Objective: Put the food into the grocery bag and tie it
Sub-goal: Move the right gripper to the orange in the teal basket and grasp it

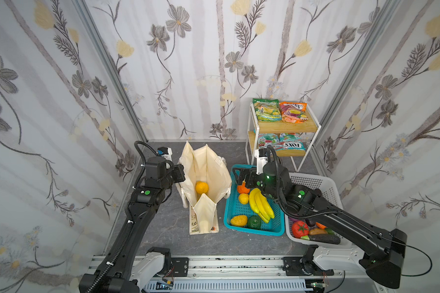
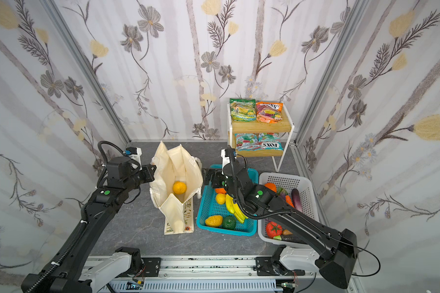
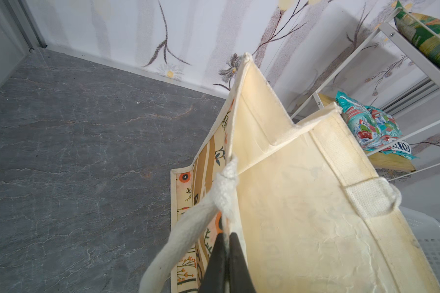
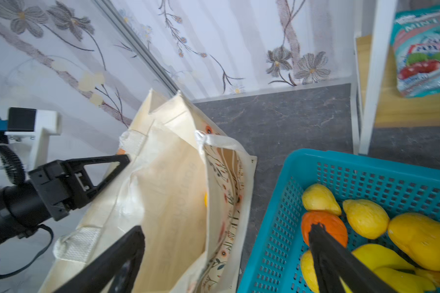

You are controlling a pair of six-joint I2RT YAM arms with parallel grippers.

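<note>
Nearest, a bare strip of grey counter (image 1: 163, 236) runs along the front edge and gives open room. Behind it on the right stands the white basket (image 1: 313, 181), holding a tomato (image 1: 300, 228) and a purple eggplant (image 2: 297, 200); the right arm passes over it. Just beside its left wall sits the teal basket (image 1: 239, 209), with the banana bunch (image 1: 261, 204) among other fruit.

The right tool (image 1: 241, 177) hangs over that basket's far left corner, jaws wide apart and nothing between them. In the right wrist view one finger (image 4: 323, 243) overlaps an orange fruit (image 4: 338, 223); contact cannot be determined.

Only a narrow gap separates the teal basket's edge from the grocery bag (image 1: 211, 162). The bag stands upright left of centre, mouth open, with one orange citrus (image 1: 201, 187) on its bottom. The left tool (image 3: 226, 236) is clamped on the bag's left rim, beside a white rope handle (image 3: 188, 223). More bare counter lies left of the bag, under the left arm.

Farthest, against the back wall, the shelf rack (image 1: 287, 127) carries green and orange snack packets (image 1: 266, 110) on its top board.
</note>
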